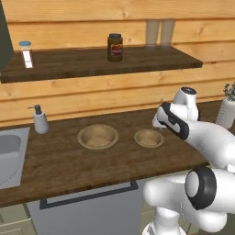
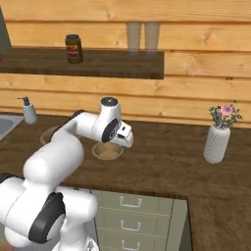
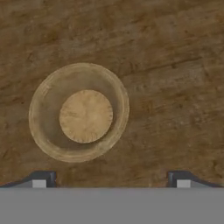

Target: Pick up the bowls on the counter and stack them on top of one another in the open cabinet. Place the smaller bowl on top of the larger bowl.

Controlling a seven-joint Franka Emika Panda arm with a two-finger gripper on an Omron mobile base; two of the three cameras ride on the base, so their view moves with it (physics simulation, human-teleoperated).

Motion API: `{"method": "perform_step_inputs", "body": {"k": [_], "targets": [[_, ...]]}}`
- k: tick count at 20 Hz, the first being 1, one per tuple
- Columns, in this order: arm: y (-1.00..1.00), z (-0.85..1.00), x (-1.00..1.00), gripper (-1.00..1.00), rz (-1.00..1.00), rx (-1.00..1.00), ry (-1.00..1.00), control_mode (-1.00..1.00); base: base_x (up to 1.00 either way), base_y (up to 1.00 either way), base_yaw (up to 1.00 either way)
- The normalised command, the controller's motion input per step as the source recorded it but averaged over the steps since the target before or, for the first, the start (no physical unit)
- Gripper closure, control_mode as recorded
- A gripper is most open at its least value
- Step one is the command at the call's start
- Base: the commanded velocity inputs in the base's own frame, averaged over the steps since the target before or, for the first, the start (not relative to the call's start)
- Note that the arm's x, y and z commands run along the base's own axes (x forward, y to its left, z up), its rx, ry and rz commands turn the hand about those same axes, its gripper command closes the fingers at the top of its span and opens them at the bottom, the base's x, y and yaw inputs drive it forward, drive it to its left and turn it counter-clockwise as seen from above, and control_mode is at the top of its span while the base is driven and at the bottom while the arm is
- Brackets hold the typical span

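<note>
Two tan wooden bowls rest on the dark wood counter [image 1: 64, 170]. The larger bowl [image 1: 97, 137] lies left of the smaller bowl [image 1: 148, 138]. My gripper [image 3: 111, 180] hovers above the smaller bowl [image 3: 78, 113], pointing straight down, open, with nothing between its fingertips [image 3: 43, 179]. In the hand view that bowl sits left of the midline between the fingers. In the right base view my hand [image 2: 121, 136] hangs over the smaller bowl [image 2: 108, 151], and my arm covers most of the larger bowl [image 2: 49, 133]. A sliver of the olive-grey cabinet [image 1: 3, 41] shows at the top left.
A steel sink [image 1: 9, 153] and soap dispenser [image 1: 40, 120] are at the counter's left. The dark wall shelf [image 1: 92, 62] above carries a jar [image 1: 114, 47], a shaker [image 1: 26, 54] and two glasses. A white vase [image 2: 216, 142] with flowers stands to the right.
</note>
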Motion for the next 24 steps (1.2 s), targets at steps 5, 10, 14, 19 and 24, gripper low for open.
{"method": "perform_step_inputs", "body": {"k": [5, 10, 14, 19, 24], "targets": [[-0.03, -0.96, 0.55, -1.00, -0.21, 0.08, 0.13, -1.00, 0.00, 0.00, 0.00], [0.02, -0.58, 0.44, -1.00, -0.14, 0.06, 0.01, -1.00, 0.00, 0.00, 0.00], [0.00, -0.32, 0.31, -1.00, -0.09, 0.04, 0.00, -1.00, 0.00, 0.00, 0.00], [0.00, -0.36, 0.16, 1.00, -0.08, 0.03, 0.00, -1.00, 0.00, 0.00, 0.00], [0.00, 0.00, 0.00, 1.00, 0.00, 0.00, 0.00, -1.00, 0.00, 0.00, 0.00]]}}
